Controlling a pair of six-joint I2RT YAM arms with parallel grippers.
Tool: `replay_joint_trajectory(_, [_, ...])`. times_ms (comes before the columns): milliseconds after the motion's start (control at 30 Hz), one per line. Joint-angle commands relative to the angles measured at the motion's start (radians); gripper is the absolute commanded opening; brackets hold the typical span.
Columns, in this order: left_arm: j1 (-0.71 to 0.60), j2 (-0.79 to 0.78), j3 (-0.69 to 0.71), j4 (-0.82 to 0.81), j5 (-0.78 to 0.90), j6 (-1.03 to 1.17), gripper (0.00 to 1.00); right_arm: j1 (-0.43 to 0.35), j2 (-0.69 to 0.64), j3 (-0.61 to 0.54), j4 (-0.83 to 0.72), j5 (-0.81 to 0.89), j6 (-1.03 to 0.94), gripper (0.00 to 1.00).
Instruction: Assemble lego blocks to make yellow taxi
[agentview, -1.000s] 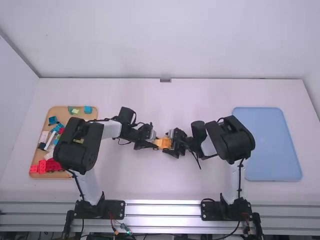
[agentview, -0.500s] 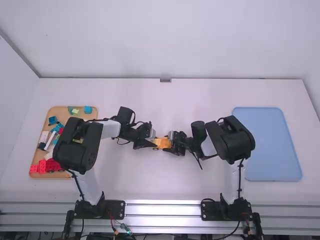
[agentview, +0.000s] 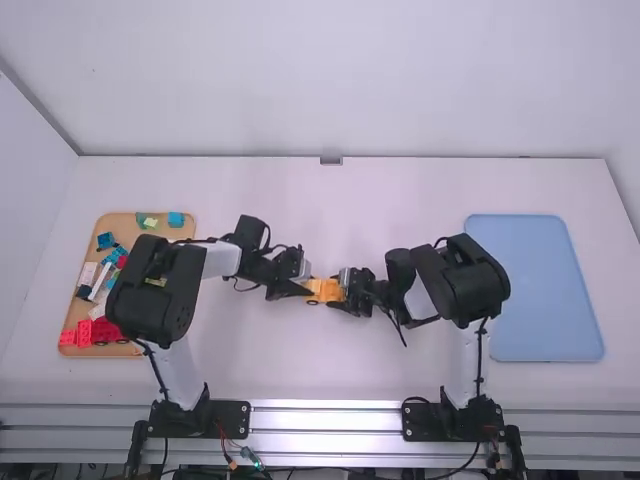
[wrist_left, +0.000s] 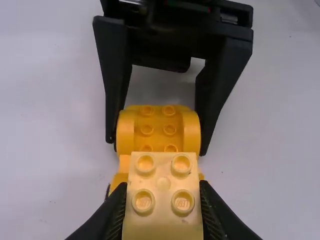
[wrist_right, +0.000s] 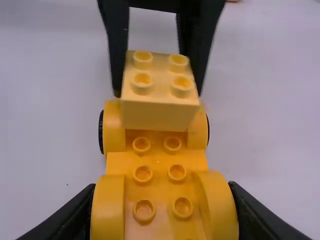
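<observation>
Tan rectangular tray (agentview: 115, 222) of multicoloured plastic blocks (agentview: 105, 331); left pincer (agentview: 306, 288) pinching pale-yellow square block (wrist_left: 163, 215), right pincer (agentview: 344, 290) gripping yellow wheeled base (wrist_right: 158, 172).

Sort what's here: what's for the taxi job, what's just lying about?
For the taxi:
- yellow brick
- yellow wheeled base
- left claw
- right claw

Lying about, apparently:
- red blocks
- blue blocks
- blue tray

Chassis (wrist_right: 157, 160) between 2 trays (agentview: 545, 290).
</observation>
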Motion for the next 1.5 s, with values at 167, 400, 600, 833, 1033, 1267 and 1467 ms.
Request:
replay_joint_trajectory(167, [-0.009, -0.015, -0.022, 0.038, 0.019, -0.008, 0.02, 0.000, 0.011, 0.011, -0.019, -0.001, 0.048, 0.57])
replay_joint_trajectory(400, [-0.012, -0.015, -0.101, 0.246, -0.005, -0.167, 0.01, 0.000, 0.011, 0.032, -0.069, 0.000, 0.041, 0.57])
replay_joint_trajectory(600, [-0.013, -0.015, -0.095, 0.220, -0.008, -0.163, 0.02, 0.000, 0.011, 0.027, -0.065, 0.000, 0.041, 0.57])
replay_joint_trajectory(833, [-0.013, -0.015, -0.093, 0.220, -0.005, -0.164, 0.02, 0.001, 0.011, 0.027, -0.068, 0.026, 0.041, 0.57])
replay_joint_trajectory(1033, [-0.013, -0.015, -0.093, 0.229, -0.009, -0.163, 0.07, 0.001, 0.011, 0.027, -0.069, 0.021, 0.041, 0.57])
replay_joint_trajectory(1267, [-0.013, -0.015, -0.095, 0.246, -0.009, -0.163, 0.07, 0.001, 0.011, 0.013, -0.062, 0.015, 0.013, 0.58])
replay_joint_trajectory(1467, [-0.013, -0.015, -0.098, 0.241, -0.008, -0.163, 0.08, 0.000, 0.011, 0.008, -0.058, 0.015, 0.014, 0.58])
